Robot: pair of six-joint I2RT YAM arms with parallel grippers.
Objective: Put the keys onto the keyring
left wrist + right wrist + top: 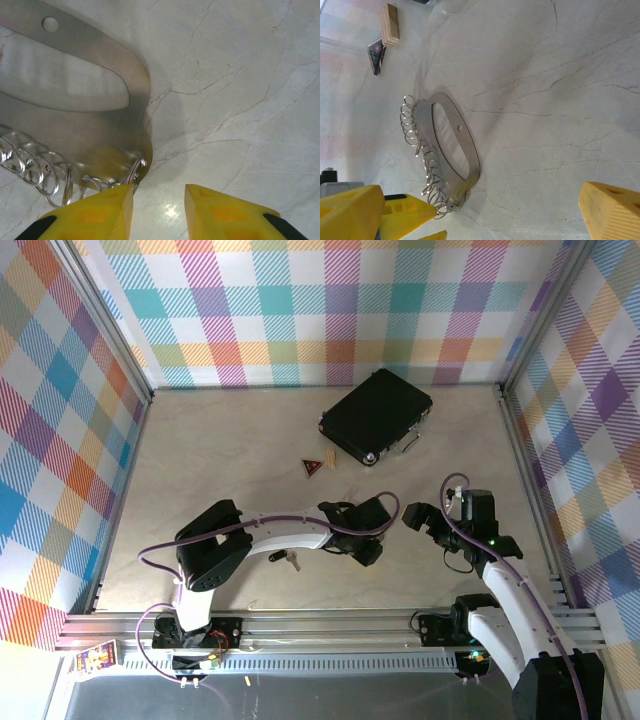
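1. Watch for a clash between arms, wrists crowded at frame centre of the top view. Noted left arm [285, 538] stretched from lower left to centre, wrist tipped down; right arm [505, 585] bent up from lower right, aimed left.
2. Could pinch only the chain [40, 172]: left end effector [159, 207] narrow, nothing between fingers, one tip right at the end rings. Found right end effector [482, 200] spread wide, empty.
3. Might skid on smooth table [560, 75] if nudged: keyring [465, 142] flat, centre-left of right wrist view.
4. Risk of sweeping away keys [292, 560], lower centre, under left forearm.
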